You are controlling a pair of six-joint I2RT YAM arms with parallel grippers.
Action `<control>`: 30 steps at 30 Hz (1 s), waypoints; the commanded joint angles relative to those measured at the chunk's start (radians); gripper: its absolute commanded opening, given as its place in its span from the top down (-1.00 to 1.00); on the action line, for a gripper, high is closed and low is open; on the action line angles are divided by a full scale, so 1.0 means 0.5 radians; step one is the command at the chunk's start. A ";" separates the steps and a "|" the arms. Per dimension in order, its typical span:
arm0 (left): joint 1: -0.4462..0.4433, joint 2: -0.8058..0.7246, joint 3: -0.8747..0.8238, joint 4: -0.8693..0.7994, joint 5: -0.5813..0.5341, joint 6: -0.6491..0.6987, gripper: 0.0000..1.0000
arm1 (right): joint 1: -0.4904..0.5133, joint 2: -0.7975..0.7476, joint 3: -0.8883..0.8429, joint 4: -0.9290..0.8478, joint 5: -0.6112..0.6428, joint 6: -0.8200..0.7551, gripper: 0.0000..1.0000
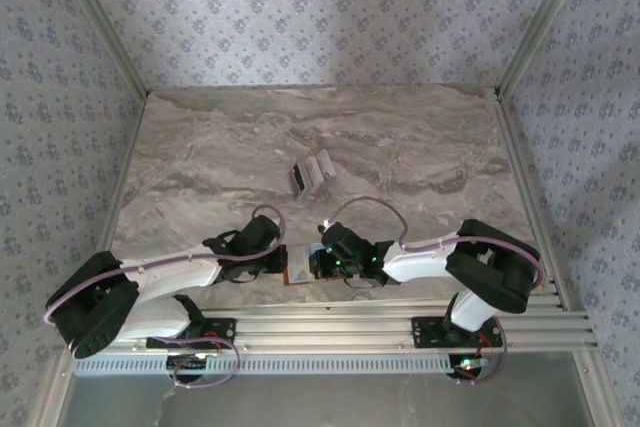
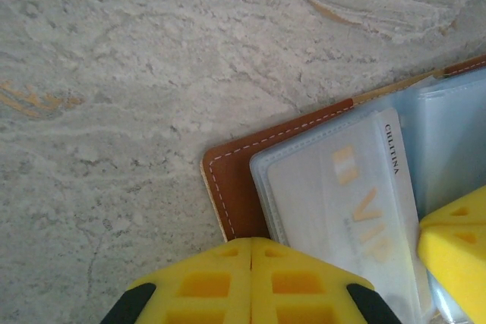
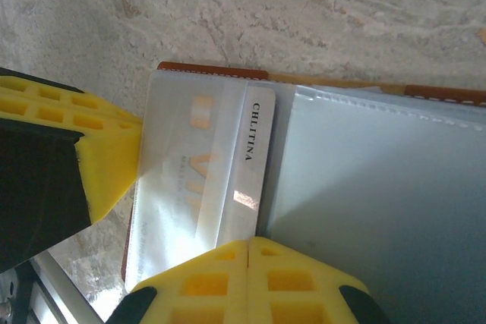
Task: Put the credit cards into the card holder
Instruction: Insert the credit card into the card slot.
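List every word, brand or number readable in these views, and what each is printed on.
"CHLITINA": black letters along the edge of the white card, in a clear sleeve of the card holder.
"VIP": large pale gold letters on that card's face.
Fine print beside "VIP": too faint to read.
Loose cards farther out: too small to read.

We find the tan-brown leather card holder at the marble table's near edge, a pale plastic card in its pocket; the pale card cluster lies well behind it
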 commanded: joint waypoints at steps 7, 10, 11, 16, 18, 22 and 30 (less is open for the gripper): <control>-0.036 -0.005 -0.014 0.004 0.009 -0.021 0.88 | 0.120 -0.214 0.207 -0.665 0.353 -0.163 0.31; -0.038 -0.004 -0.016 0.005 0.002 -0.026 0.88 | 0.151 -0.269 0.265 -0.894 0.506 -0.164 0.16; -0.036 -0.004 -0.016 0.008 0.001 -0.029 0.88 | 0.160 -0.283 0.280 -0.944 0.547 -0.169 0.12; -0.037 0.002 -0.010 0.003 0.004 -0.025 0.87 | 0.236 -0.351 0.388 -1.298 0.915 -0.179 -0.08; -0.038 0.002 -0.007 -0.001 0.007 -0.021 0.87 | 0.258 -0.323 0.462 -1.489 1.094 -0.147 -0.16; -0.037 -0.001 0.000 -0.007 0.007 -0.022 0.87 | 0.294 -0.194 0.596 -1.708 1.319 -0.118 -0.32; -0.037 -0.016 0.006 -0.023 0.016 -0.024 0.87 | 0.316 0.113 0.712 -1.873 1.413 -0.055 -0.33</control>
